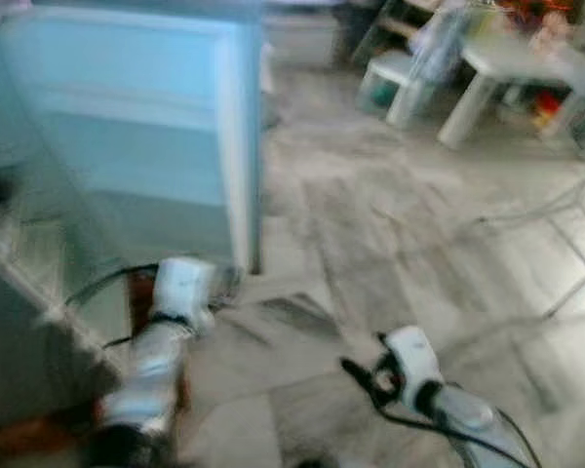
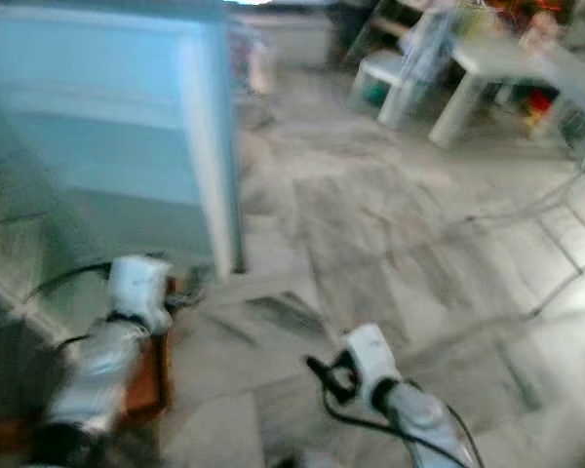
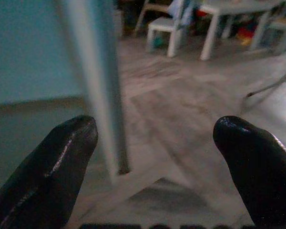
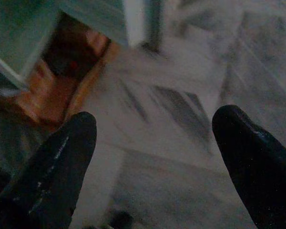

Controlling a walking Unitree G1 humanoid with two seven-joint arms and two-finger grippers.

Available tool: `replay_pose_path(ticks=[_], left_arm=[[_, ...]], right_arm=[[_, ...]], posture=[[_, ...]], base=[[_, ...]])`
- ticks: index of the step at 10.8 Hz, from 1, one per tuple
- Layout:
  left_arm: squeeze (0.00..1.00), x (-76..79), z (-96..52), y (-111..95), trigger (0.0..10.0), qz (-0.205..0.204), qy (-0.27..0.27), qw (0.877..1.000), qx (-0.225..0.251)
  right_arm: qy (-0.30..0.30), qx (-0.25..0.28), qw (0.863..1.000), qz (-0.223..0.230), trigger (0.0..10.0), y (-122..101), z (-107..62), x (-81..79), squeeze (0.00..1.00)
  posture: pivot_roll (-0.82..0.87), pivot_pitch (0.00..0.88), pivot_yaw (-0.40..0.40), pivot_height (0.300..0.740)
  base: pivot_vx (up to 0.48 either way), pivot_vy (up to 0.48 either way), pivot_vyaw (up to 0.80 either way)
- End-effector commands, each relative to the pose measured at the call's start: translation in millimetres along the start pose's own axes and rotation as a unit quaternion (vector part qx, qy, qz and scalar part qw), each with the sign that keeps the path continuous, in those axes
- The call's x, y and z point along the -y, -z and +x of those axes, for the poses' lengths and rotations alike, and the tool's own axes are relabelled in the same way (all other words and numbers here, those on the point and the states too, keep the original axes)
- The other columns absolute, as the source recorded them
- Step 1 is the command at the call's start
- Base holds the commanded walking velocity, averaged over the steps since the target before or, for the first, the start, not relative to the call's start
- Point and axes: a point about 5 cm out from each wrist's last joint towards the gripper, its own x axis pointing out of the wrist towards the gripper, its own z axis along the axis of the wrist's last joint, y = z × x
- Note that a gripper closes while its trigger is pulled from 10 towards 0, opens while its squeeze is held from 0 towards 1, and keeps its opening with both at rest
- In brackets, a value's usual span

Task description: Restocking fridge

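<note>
Blurred view of pale blue fridge door (image 1: 136, 127) standing open, likely stiff and heavy, best held along its white edge; left gripper (image 3: 155, 143) and right gripper (image 4: 155, 138) jaws spread wide, empty.

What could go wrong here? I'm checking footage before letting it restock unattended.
The pictures are blurred, so the robot seems to be moving. The left claw, open and empty, is close to the edge of the open fridge door; the arm could knock it. An orange-brown box lies on the floor by the fridge, near the robot's path, a possible trip or kick hazard. The right claw is open and empty over the tiled floor.
</note>
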Motion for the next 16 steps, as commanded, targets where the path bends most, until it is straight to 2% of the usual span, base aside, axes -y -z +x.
replay_pose_path(ticks=[1, 5, 7, 9, 10, 14, 16], left_arm=[[0.00, -13.0, -5.4, 3.4, 10.0, 0.011, -0.020, 1.000, -0.012], [0.00, -7.5, 7.9, -1.8, 10.0, 0.024, -0.015, 1.000, -0.013], [0.00, -6.7, 21.2, -10.7, 10.0, 0.049, -0.012, 0.999, -0.007], [0.00, -11.9, 35.8, -14.9, 10.0, 0.079, -0.048, 0.996, -0.018], [0.00, -11.3, 39.6, -17.3, 10.0, 0.081, -0.047, 0.995, -0.016], [0.00, 7.8, 66.7, -39.2, 10.0, 0.089, -0.024, 0.996, 0.007], [0.00, 3.7, 59.8, -32.0, 10.0, 0.088, -0.032, 0.996, 0.009]], right_arm=[[-0.004, 0.034, 0.999, -0.015, 10.0, -20.7, 4.7, -2.2, 0.00], [-0.003, 0.042, 0.999, -0.020, 10.0, -29.0, 0.9, -6.2, 0.00], [-0.013, 0.052, 0.998, -0.031, 10.0, -33.7, -0.3, -10.5, 0.00], [-0.006, 0.051, 0.998, -0.024, 10.0, -33.8, -1.2, -9.1, 0.00], [-0.005, 0.050, 0.998, -0.024, 10.0, -33.6, -1.0, -9.0, 0.00], [-0.002, 0.046, 0.999, -0.026, 10.0, -31.1, -0.4, -8.0, 0.00], [-0.001, 0.045, 0.999, -0.026, 10.0, -29.8, 0.3, -8.5, 0.00]], posture=[[0.10, 0.055, -0.070, 0.740], [0.10, 0.055, -0.069, 0.740], [0.10, 0.058, -0.069, 0.740], [0.09, 0.059, -0.064, 0.740], [0.09, 0.059, -0.064, 0.740], [0.08, 0.055, -0.061, 0.740], [0.08, 0.057, -0.060, 0.740]], base=[[0.439, 0.000, 0.00], [0.475, 0.000, 0.00], [0.480, 0.000, 0.32], [0.480, 0.000, 0.29], [0.341, 0.000, 0.00], [0.323, 0.000, 0.00], [0.000, 0.000, 0.00]])
